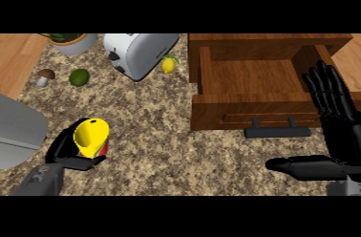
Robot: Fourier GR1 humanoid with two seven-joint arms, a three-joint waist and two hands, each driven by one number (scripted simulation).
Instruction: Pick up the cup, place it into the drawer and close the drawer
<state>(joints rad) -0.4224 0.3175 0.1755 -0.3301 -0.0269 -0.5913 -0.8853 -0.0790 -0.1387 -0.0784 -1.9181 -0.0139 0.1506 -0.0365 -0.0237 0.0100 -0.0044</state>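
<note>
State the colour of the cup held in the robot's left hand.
Yellow, with red low on its side; the cup shows in the head view.

Open granite counter [169, 150] between cup [91, 135] and drawer [247, 83]. Drawer pulled out, inside bare, reachable from above. Right of drawer: right hand [335, 116] over its edge. Left of drawer: lemon [168, 65], toaster [137, 53].
</note>
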